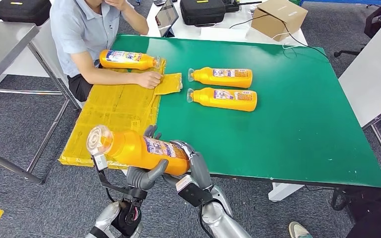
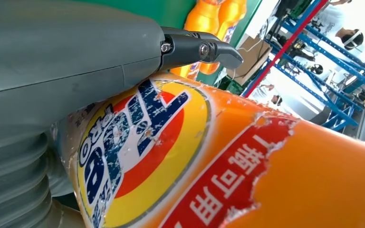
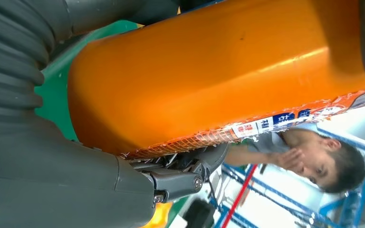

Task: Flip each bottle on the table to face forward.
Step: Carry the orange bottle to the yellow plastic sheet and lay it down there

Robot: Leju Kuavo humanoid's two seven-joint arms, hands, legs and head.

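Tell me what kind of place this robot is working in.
Probably a robotics lab or test workshop. A green-topped table stands on grey carpet beside plain work tables, with black equipment cases and a cardboard box behind it, and blue metal racking nearby.

I see four orange bottles lying sideways: one (image 1: 139,148) lifted at the table's near edge, two (image 1: 222,77) (image 1: 223,98) mid-table, one (image 1: 127,59) on yellow cardboard.

The light is bright and even, with soft shadows. In the wrist views the background is overexposed and the bottle (image 2: 247,166) shows glare.
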